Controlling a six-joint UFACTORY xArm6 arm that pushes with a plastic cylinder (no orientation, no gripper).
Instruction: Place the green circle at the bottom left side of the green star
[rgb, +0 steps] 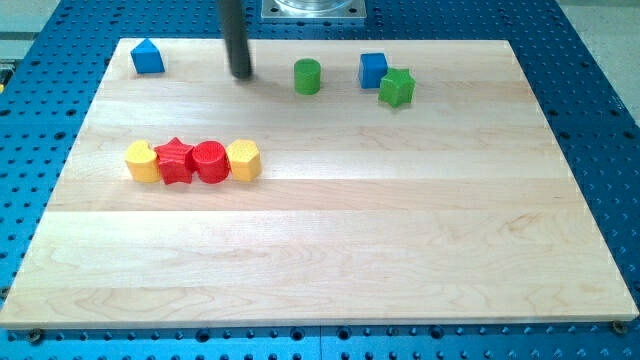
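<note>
The green circle (307, 76) stands near the view's top, left of a blue cube (373, 70). The green star (397, 88) touches the blue cube's lower right side. The circle is about ninety pixels to the left of the star and slightly higher. My tip (241, 74) rests on the board to the left of the green circle, with a clear gap between them. The dark rod rises out of the view's top.
A blue house-shaped block (147, 57) sits at the top left. A row at the left holds a yellow heart (142, 162), a red star (176, 161), a red circle (210, 161) and a yellow hexagon (244, 160). The wooden board (330, 250) lies on a blue perforated table.
</note>
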